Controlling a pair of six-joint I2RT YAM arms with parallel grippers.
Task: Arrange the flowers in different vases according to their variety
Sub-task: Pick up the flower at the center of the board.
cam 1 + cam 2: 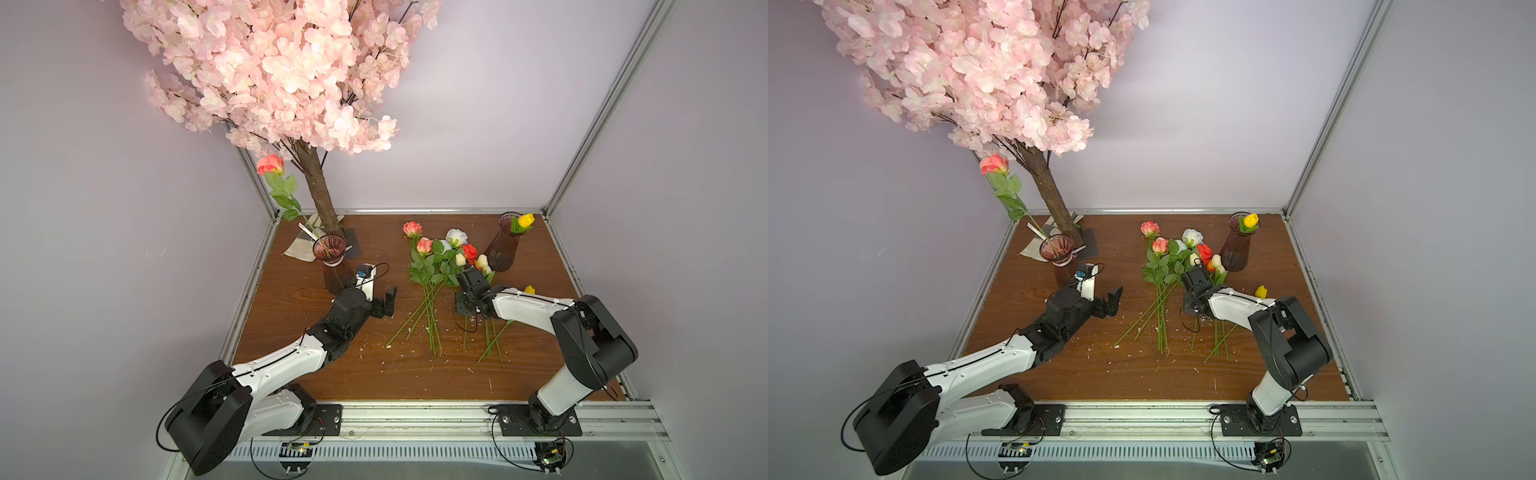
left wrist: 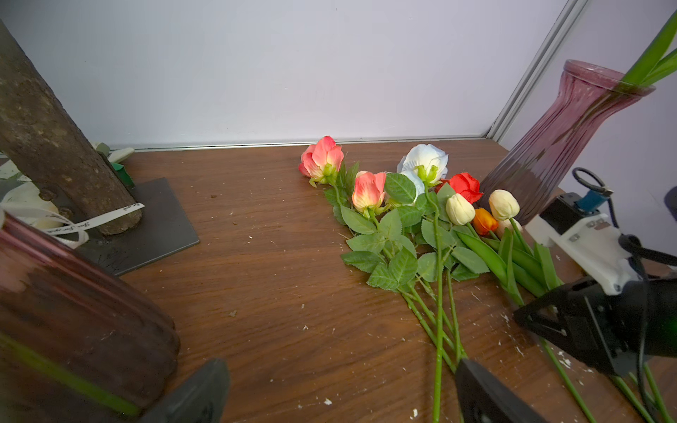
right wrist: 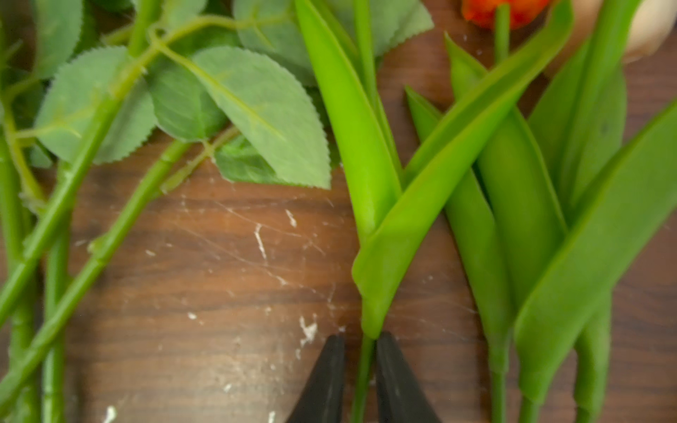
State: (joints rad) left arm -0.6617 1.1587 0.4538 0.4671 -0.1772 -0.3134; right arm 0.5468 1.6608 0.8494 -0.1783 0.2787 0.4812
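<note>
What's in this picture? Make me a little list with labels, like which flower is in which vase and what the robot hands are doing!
Vase with pale band: one pink-coral rose stands in it
Other vase: one yellow tulip in it
On the table: roses and tulips lying loose between the vases
Left gripper: open, empty, near the banded vase
Right gripper: jaws either side of a tulip stem, nearly closed; firm grip unclear

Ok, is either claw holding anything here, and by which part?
Right claw straddles a tulip stem just below its leaf base; whether it grips yet cannot be told. Left claw is open and empty.
</note>
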